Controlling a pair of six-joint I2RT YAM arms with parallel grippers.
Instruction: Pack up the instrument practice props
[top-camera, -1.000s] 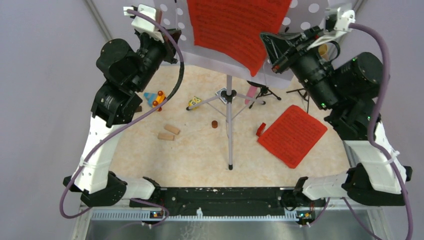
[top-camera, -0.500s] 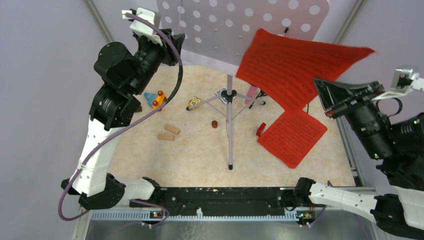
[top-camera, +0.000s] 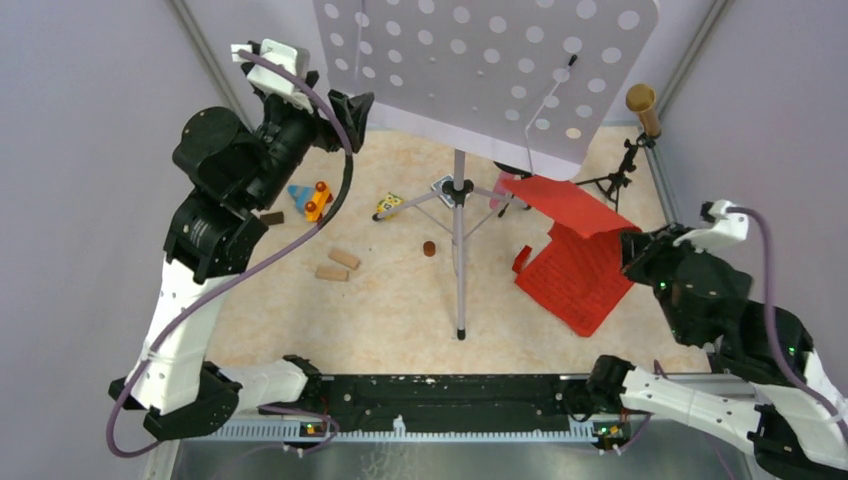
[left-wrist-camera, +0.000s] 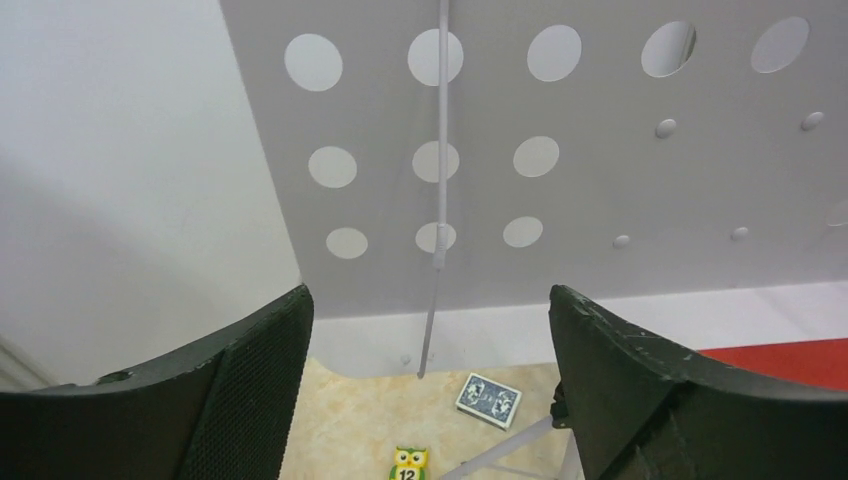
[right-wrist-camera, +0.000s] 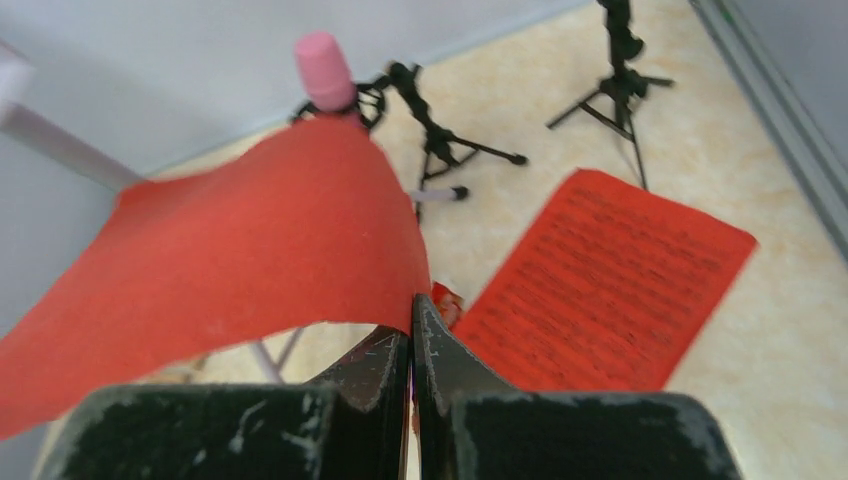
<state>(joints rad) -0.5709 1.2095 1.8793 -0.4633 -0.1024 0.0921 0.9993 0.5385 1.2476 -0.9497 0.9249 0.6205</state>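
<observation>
The grey hole-punched tray (top-camera: 480, 70) stands bare on its silver tripod pole (top-camera: 459, 250); the left wrist view shows its face (left-wrist-camera: 600, 180) close up. My left gripper (top-camera: 345, 110) hangs open just off the tray's left edge, nothing between its fingers (left-wrist-camera: 255, 380). My right gripper (top-camera: 632, 250) is shut on the corner of a red page (right-wrist-camera: 240, 240), held low above a second red page (top-camera: 585, 275) lying flat on the table. The pink microphone (right-wrist-camera: 325, 70) and the gold microphone (top-camera: 640, 105) sit on small black tripods (right-wrist-camera: 625, 90) at the back right.
A blue card deck (left-wrist-camera: 489, 400) and an owl toy (left-wrist-camera: 409, 465) lie under the tray. Two wooden blocks (top-camera: 338, 265), colourful toys (top-camera: 310, 197) and a small brown piece (top-camera: 429, 248) lie left of the pole. A small red piece (top-camera: 521, 260) lies beside the flat page.
My right gripper has pulled the red page off the tray, down and to the right over the table. My left gripper has opened and drawn slightly back from the tray's edge.
</observation>
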